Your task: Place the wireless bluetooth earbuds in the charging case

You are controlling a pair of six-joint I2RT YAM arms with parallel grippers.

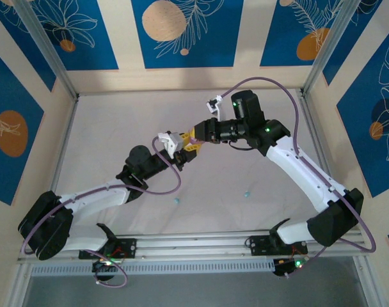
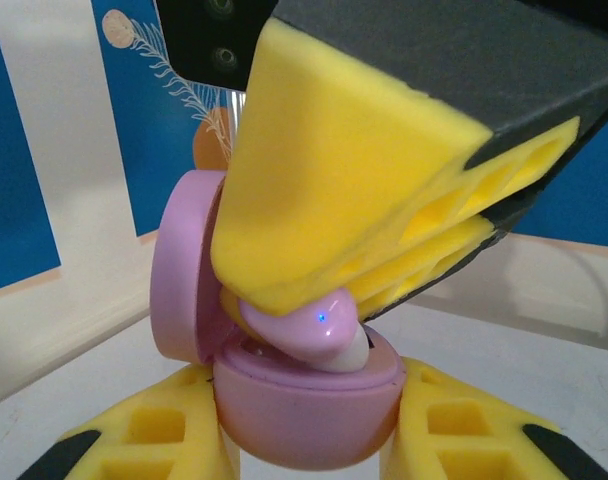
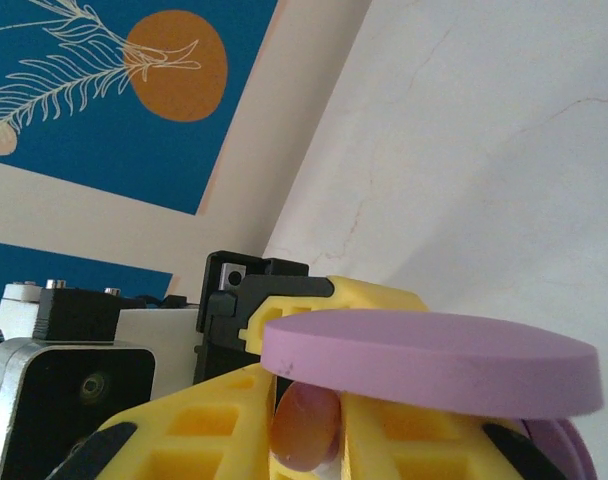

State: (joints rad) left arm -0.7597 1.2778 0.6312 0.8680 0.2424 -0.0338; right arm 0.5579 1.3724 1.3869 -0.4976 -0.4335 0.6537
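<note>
pink earbud [image 2: 319, 335]: pinched narrow between the pads of the right end effector [image 2: 349, 300]. its tip sits in a well of the open pink charging case [image 2: 304, 420], directly under those pads. judged not yet seated flat.
case: clamped at both sides by the left end effector [image 1: 185, 148], with the lid [image 2: 179, 265] swung back beside the right pads.
handling (judged): earbud light, glossy, slippery. hold by the rounded body and press gently. case rigid, hinge the weak spot.
two small teal marks are on the worktop [image 1: 118, 128], well apart from both end effectors.
markings: no legible writing. blue light on the pink earbud.
</note>
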